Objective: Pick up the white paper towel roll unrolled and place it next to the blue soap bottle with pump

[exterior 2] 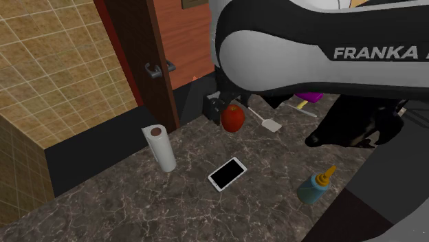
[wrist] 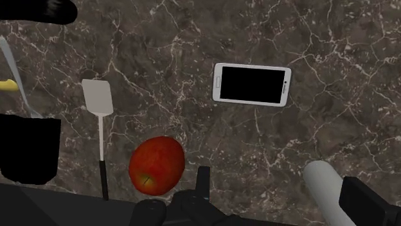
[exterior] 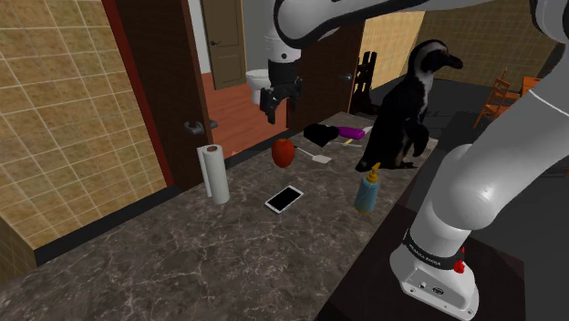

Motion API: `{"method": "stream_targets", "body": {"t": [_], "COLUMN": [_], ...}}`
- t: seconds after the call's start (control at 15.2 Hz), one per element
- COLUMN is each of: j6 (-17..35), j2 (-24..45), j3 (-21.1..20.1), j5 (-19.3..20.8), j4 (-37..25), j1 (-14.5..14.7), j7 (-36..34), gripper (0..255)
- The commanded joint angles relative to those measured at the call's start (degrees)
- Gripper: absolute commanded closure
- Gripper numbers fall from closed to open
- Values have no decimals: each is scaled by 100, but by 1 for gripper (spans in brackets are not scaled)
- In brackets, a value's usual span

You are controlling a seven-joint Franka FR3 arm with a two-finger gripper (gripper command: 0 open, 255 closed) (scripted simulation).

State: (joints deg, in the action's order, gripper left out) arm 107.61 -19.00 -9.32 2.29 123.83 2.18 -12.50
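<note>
End effector hangs high over desk, above apple; carries nothing; how wide it stands cannot be told. Paper towel roll upright near desk's far edge, well apart toward shoulder view's left, untouched. Soap bottle upright toward right, phone between the two. Step, as judged: approach, grasp not begun. Next move calls for shift over roll, descent, grip across its side without toppling it. Writing: "FRANKA" on arm in second exterior view; phone screen blank, nothing legible on bottle

Home: tiled wall, wooden door
</note>
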Motion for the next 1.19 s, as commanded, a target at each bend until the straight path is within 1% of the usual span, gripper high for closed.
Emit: {"method": "stream_targets", "body": {"t": [0.0, 0.53, 0.99, 1.12], "j6": [146, 357, 239, 381], "j2": [417, 2073, 3617, 3648], "j3": [-110, -475, -645, -637], "j5": [-12, 105, 339, 351], "j4": [-224, -1470, -2960, -2848], "j1": [41, 267, 604, 605], "j7": [-146, -718, -1154, -1162], "gripper": [0, 0, 0, 0]}}
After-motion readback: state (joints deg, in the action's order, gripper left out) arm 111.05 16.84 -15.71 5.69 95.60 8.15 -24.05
